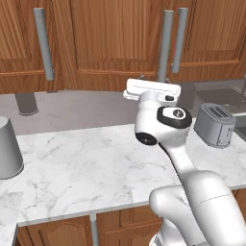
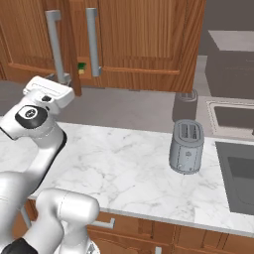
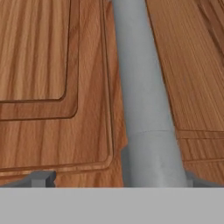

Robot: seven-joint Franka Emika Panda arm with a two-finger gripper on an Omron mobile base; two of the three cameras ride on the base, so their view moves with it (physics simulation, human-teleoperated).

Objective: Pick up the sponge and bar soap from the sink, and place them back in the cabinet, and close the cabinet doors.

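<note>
While arm reaches over marble counter (image 1: 86, 163) toward cabinet doors (image 1: 108, 38), gripper (image 3: 116, 179) sits spread wide, holding nothing, jaws straddling lower end of grey bar handle (image 3: 144, 87). Handle dead ahead between fingertips, long axis vertical. Doors look nearly shut; green-yellow sponge (image 2: 81, 68) peeks through gap. Sink (image 2: 240, 173) at counter's right end, beyond toaster (image 2: 187, 146). Bar soap not discernible.

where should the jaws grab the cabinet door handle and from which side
Grip the long grey handle on its lower stretch, coming straight at the door face with one jaw on each side of the bar. It is a slim round vertical bar standing off the wood, so the jaws can close across its width. The open gripper already faces it with the bar between its tips.
</note>
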